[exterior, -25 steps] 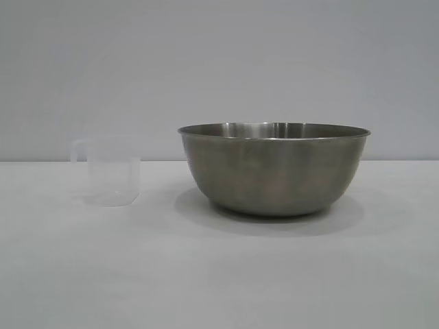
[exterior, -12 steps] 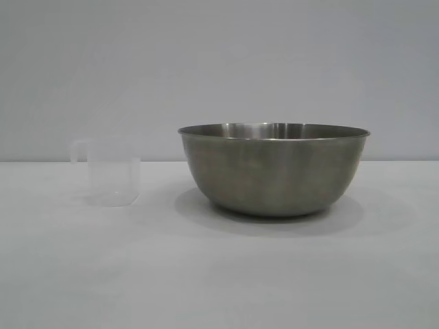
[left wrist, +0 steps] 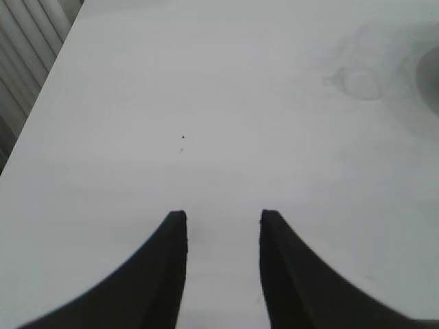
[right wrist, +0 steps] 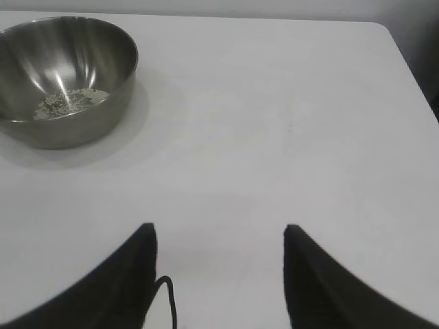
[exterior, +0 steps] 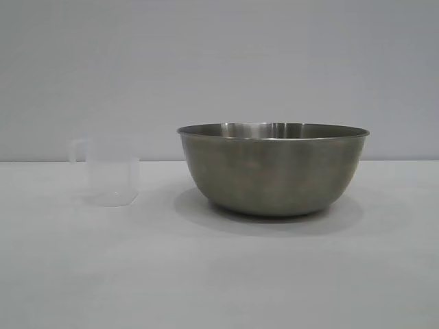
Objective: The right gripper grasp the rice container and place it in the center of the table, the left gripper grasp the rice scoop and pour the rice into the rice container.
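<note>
Almost nothing had moved since a second earlier: the bowl (exterior: 273,168) and the scoop (exterior: 112,172) had each drifted only a hair to the left in the exterior view, and neither arm had come into that view.

The bowl stood upright on the white table (exterior: 219,274), mouth up, right of centre. The scoop stood upright well to its left, apart from it, mouth up, with its loop handle (exterior: 77,151) pointing left, away from the bowl. Being squat, it showed no clear long axis beyond that handle line.

In the right wrist view the bowl (right wrist: 63,79) sat far off, and a thin patch of rice (right wrist: 70,101) lay on its bottom. The right gripper (right wrist: 219,236) hung over bare table, fingers spread wide and holding nothing. The left gripper (left wrist: 223,223) likewise hung over bare table, its fingers parted by a narrower gap, empty; the scoop (left wrist: 361,83) showed only faintly beyond it.
</note>
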{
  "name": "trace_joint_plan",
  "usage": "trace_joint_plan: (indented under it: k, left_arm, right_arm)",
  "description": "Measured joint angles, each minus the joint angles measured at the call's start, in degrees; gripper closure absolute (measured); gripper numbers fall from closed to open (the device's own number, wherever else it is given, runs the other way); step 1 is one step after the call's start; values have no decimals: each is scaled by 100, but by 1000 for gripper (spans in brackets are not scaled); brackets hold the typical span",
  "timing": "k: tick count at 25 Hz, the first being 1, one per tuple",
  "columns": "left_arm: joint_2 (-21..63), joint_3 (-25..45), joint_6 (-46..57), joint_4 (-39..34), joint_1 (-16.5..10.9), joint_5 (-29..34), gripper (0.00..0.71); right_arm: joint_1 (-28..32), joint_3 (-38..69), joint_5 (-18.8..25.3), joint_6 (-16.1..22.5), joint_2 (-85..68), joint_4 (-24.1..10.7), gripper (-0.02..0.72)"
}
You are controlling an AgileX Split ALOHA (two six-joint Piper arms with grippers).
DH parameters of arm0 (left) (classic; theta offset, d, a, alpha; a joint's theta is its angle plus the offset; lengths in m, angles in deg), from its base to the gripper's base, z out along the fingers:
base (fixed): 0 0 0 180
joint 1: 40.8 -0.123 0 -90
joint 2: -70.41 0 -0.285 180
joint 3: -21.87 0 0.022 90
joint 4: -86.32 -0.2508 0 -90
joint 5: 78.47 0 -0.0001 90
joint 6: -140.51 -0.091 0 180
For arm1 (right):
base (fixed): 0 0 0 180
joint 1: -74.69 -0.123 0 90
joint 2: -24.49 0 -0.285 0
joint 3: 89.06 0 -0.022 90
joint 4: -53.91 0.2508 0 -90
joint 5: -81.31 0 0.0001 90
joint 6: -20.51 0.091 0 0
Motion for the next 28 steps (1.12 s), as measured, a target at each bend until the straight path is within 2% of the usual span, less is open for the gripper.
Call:
trace_joint_plan:
  k: [20, 28]
  left_arm:
    - [0, 0, 0, 0, 0, 0, 480]
    - [0, 0, 0, 0, 0, 0, 480]
  right_arm:
    - [-23, 0, 0, 0, 0, 0, 312]
    - [-332, 0, 0, 0, 0, 0, 312]
